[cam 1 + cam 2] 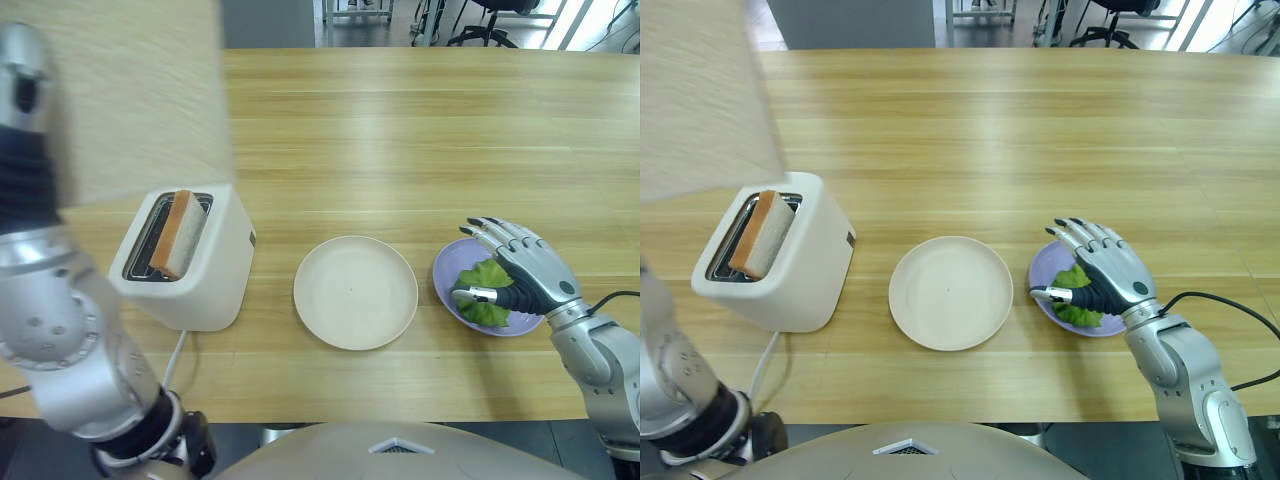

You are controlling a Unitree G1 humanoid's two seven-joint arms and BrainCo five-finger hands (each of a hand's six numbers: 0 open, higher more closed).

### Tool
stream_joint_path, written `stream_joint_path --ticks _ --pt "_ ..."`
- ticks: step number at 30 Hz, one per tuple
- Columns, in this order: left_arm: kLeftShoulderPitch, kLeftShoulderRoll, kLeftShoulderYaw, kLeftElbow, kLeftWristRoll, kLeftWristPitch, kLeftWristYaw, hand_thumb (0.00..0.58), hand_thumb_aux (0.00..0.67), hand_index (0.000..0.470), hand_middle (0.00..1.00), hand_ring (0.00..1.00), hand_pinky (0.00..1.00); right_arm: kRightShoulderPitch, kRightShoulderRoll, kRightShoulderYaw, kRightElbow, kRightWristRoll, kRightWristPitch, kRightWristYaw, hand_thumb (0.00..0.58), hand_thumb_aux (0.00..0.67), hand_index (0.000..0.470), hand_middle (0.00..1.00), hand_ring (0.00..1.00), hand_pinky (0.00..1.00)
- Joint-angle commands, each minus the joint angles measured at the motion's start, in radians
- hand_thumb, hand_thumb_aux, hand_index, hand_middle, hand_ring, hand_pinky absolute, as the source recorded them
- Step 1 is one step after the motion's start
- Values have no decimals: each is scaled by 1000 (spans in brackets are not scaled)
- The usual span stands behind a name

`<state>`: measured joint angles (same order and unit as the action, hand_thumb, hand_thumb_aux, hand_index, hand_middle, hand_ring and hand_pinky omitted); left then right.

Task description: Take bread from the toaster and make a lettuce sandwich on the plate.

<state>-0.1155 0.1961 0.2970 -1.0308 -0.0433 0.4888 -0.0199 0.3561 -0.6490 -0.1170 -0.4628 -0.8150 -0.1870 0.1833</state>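
Observation:
A white toaster (205, 275) stands at the left of the wooden table with one bread slice (178, 232) upright in its slot. A second bread slice (140, 90) hangs high at the upper left, close to the camera, held by my left hand (22, 85) at the view's edge. An empty cream plate (355, 292) lies in the middle. To its right is a small purple dish (447, 262) with green lettuce (482, 285). My right hand (520, 265) rests over the dish, fingers stretched out and thumb hovering above the lettuce.
The toaster's cord (175, 355) runs off the table's near edge. A black cable (1225, 300) trails from my right forearm. Bare wood stretches across the far half of the table (420, 120). Chair legs (480, 35) stand beyond the far edge.

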Motion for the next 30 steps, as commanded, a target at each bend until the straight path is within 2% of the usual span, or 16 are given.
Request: stream_joint_path --ticks 1,4,6,11,17,23,26,30 --pt "139 -62 -335 10 43 67 28 580 670 460 910 910 910 -14 -53 -13 63 -110 12 -18 0 0 0 0 0 0" --pt "267 -93 -554 90 112 29 64 580 670 460 898 898 898 -16 -94 -15 105 -151 18 -25 0 0 0 0 0 0" --pt "340 -103 -652 150 154 1 89 580 670 460 894 894 894 -18 -119 -13 128 -165 19 -24 0 0 0 0 0 0" --pt "463 -102 -771 333 237 -102 137 580 670 460 875 875 875 -29 -154 5 189 -179 14 -44 0 0 0 0 0 0" --pt "511 -114 -756 580 271 -238 190 580 670 460 839 839 839 -41 -144 49 257 -190 9 -98 0 0 0 0 0 0" --pt "483 -163 -704 778 279 -347 240 580 670 460 773 773 773 -43 -149 80 277 -195 14 -114 0 0 0 0 0 0" --pt "457 -191 -683 854 290 -384 267 580 670 460 773 773 773 -49 -156 96 289 -197 16 -108 0 0 0 0 0 0" --pt "431 -225 -672 916 321 -420 309 580 670 460 675 675 675 -67 -165 115 331 -200 16 -114 0 0 0 0 0 0"
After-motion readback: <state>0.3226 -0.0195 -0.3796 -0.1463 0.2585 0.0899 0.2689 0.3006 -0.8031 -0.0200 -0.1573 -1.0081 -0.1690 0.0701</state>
